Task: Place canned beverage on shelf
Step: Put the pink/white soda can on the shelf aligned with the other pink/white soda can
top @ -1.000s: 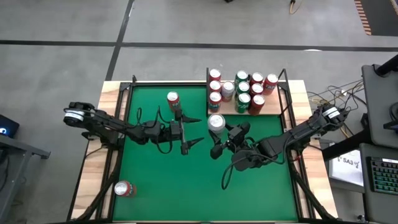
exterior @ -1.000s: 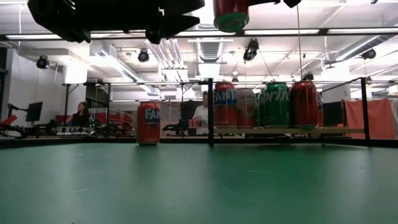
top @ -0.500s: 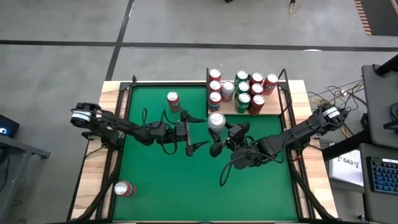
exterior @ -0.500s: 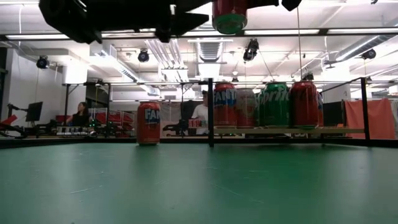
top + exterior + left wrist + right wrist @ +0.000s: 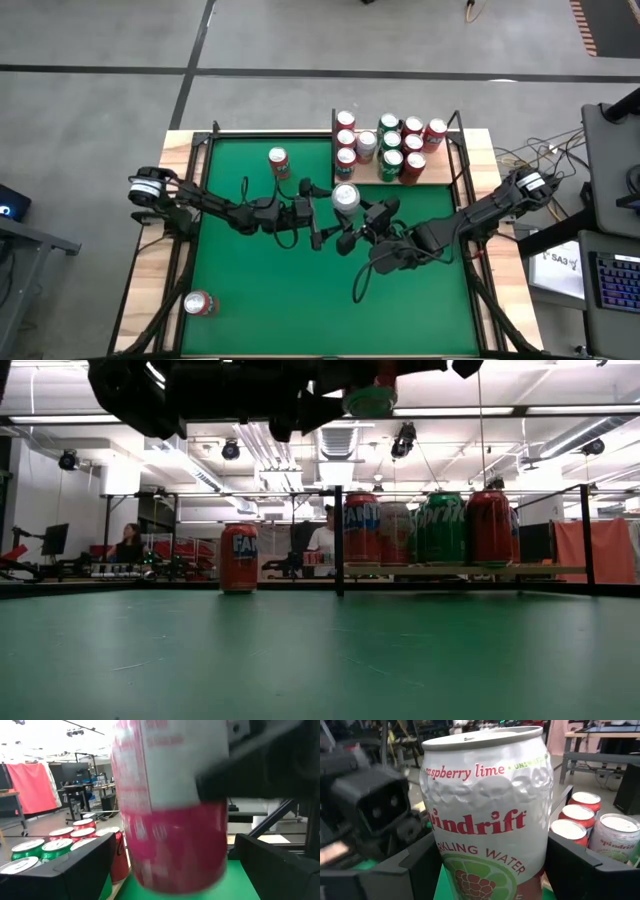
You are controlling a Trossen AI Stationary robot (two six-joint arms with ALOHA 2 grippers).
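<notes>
The canned beverage (image 5: 487,835), a white and red Spindrift can, hangs upright high above the green table (image 5: 300,290), with my right gripper (image 5: 352,212) shut on it. My left gripper (image 5: 322,213) is open and level at the can's left. In the left wrist view its two fingers (image 5: 65,870) stand on either side of the can (image 5: 172,820), apart from it. The shelf (image 5: 441,168), a pale wood board with black rods, stands at the far right and carries several upright cans (image 5: 440,528). My right gripper pinches the can's side wall (image 5: 445,865) between its two fingers (image 5: 412,870), low on the body. The fingers come level from the table's right. The can is upright, top up, lifted clear of the table (image 5: 370,398). Its wall is dented below the shoulder (image 5: 485,790).
A red Fanta can (image 5: 278,160) stands on the table left of the shelf. Another red can (image 5: 198,303) stands upright at the near left corner. The shelf's black corner post (image 5: 338,540) rises at its near left.
My left gripper has moved toward the table's right edge, up to the held can, and its open fingers now stand around it. The can and my right gripper have kept still.
</notes>
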